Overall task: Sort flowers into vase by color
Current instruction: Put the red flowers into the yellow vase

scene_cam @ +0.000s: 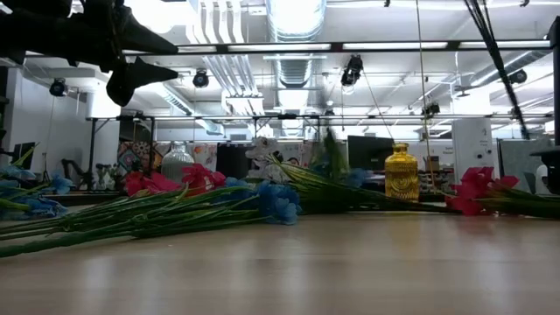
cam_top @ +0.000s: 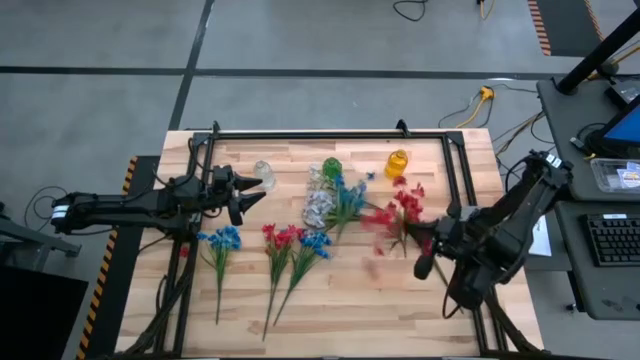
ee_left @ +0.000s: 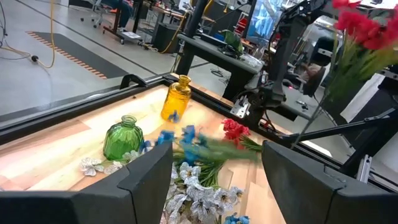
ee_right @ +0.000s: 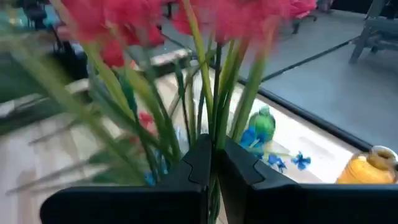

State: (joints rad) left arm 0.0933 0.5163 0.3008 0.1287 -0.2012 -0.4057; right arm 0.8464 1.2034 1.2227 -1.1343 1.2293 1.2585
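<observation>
Fingers of the right gripper (ee_right: pixel 214 163) are pressed together on the green stems of a red flower bunch (cam_top: pixel 400 212), whose blossoms lie blurred toward the yellow vase (cam_top: pixel 397 162). That arm reaches in from the table's right edge, bent low, its wrist just short of the bunch's stem ends. From its own wrist camera the red heads fill the upper frame, smeared and out of focus — single blossoms cannot be made out.

Partly open and holding nothing, the left gripper (cam_top: pixel 248 190) hangs above the table (cam_top: pixel 350 300), its arm stretched level from the left side and pointing toward the clear vase (cam_top: pixel 264 174). Its dark fingers and part of its body show in the low view, cut off at the upper corner.

Taking the green vase (cam_top: pixel 331 167) as landmark: the clear vase stands on its left, the yellow vase on its right, all three near the table's far edge. Just in front of the green vase lie white flowers (cam_top: pixel 319 205) and a blue spray (cam_top: pixel 348 195), their stems tangled so that the count is unclear. Nearer the front edge, well left of the held bunch, three more sprays lie flat — blue flowers (cam_top: pixel 222 240), red flowers (cam_top: pixel 280 238), and another blue stem (cam_top: pixel 315 243).
</observation>
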